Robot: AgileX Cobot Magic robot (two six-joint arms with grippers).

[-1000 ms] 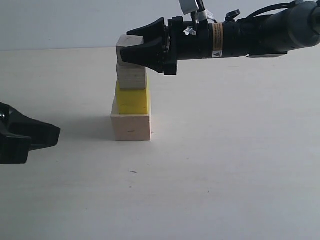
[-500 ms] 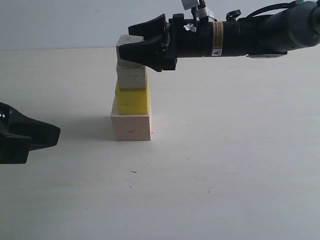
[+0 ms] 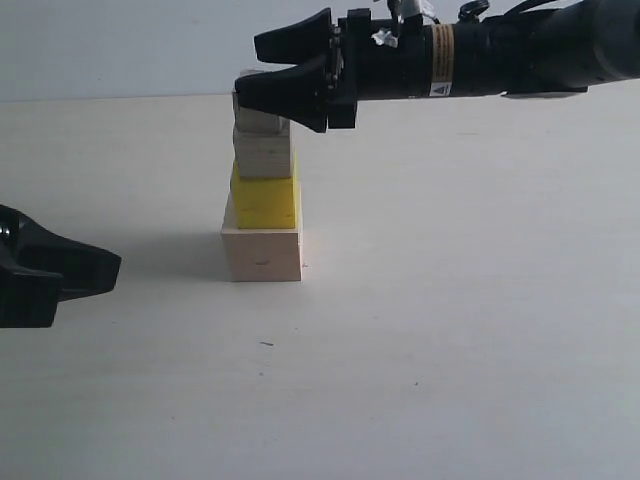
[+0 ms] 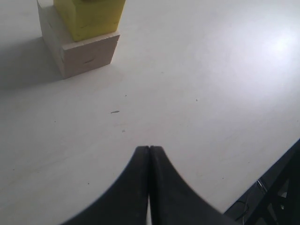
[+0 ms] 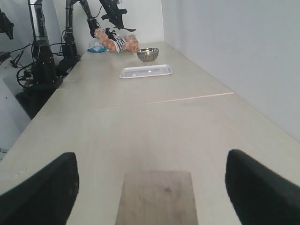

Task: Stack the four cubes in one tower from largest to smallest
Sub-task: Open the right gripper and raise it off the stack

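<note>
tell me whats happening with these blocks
The right gripper is open around the small cube, its fingers clear of the cube. That cube tops the tower, which is the large cube, the yellow cube, the medium cube, then the small one. The left gripper is shut, off to the side, holding nothing.
</note>
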